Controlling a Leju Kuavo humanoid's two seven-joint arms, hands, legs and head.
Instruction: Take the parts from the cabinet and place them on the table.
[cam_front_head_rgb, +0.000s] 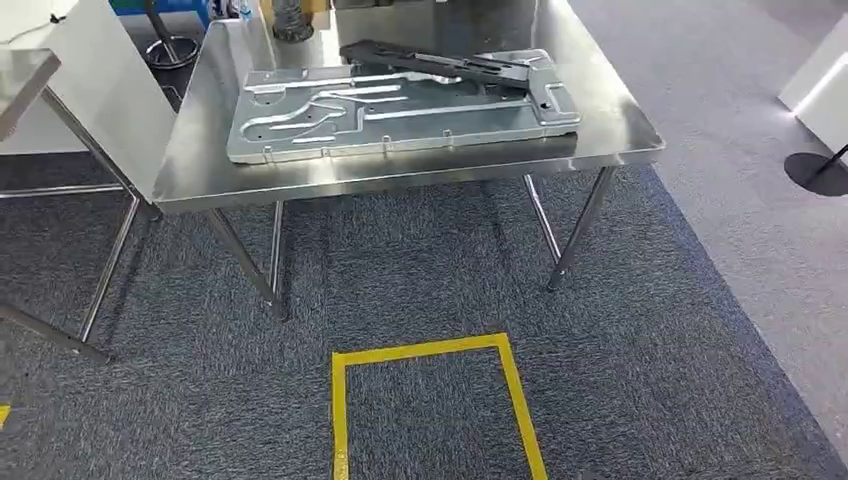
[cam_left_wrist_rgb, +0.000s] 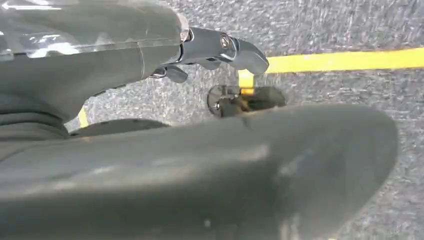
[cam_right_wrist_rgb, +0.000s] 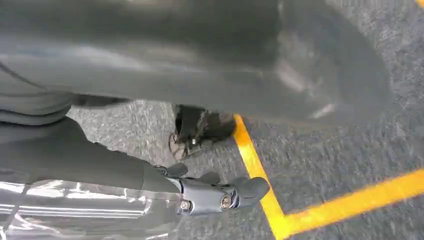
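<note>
From the head view I see a steel table (cam_front_head_rgb: 620, 140) with a large grey metal panel (cam_front_head_rgb: 400, 115) lying flat on it and a darker, narrower part (cam_front_head_rgb: 440, 62) resting across the panel's far edge. Yellow tape (cam_front_head_rgb: 430, 350) marks a box on the carpet (cam_front_head_rgb: 650, 350) below. In the left wrist view, my left hand (cam_left_wrist_rgb: 220, 50) hangs over the carpet, fingers stretched out, holding nothing. In the right wrist view, my right hand (cam_right_wrist_rgb: 220, 192) hangs the same way, empty.
</note>
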